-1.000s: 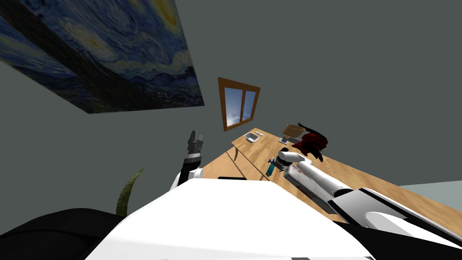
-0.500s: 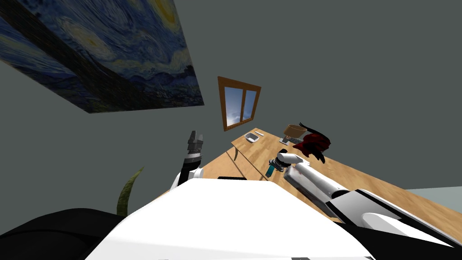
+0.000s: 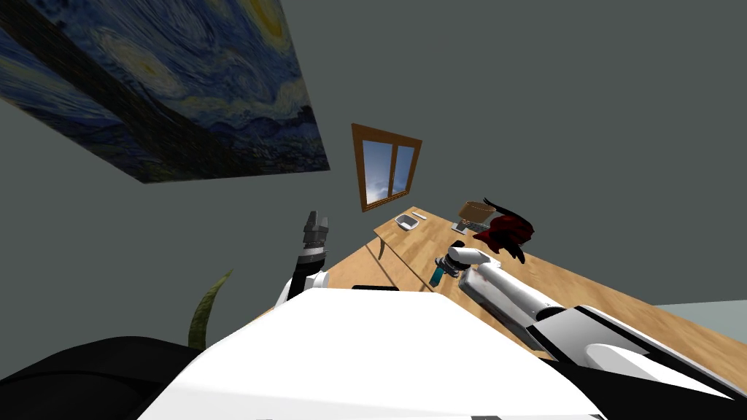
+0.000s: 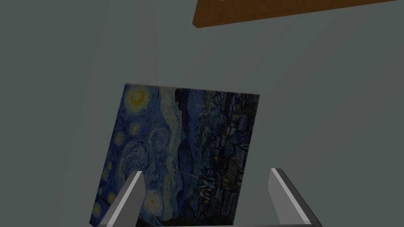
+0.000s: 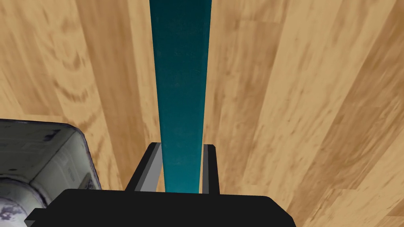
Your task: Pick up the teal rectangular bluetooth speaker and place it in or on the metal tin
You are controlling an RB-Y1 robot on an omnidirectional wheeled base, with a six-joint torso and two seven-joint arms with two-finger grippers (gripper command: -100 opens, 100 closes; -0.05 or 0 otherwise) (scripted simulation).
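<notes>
While the right gripper [image 5: 182, 145] clamps the slim teal rectangular speaker [image 5: 180, 71] over the light wooden table [image 5: 296, 98], at four o'clock from the spread-fingered left gripper [image 3: 316, 216], I would move it level toward the scuffed grey metal tin [image 5: 43, 153] just beside.

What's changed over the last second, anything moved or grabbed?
Barely anything. My right forearm edged slightly to my left between a second and half a second ago, then stopped. The right hand stays shut on the teal speaker at the wooden table. The left hand stays raised and open.
</notes>
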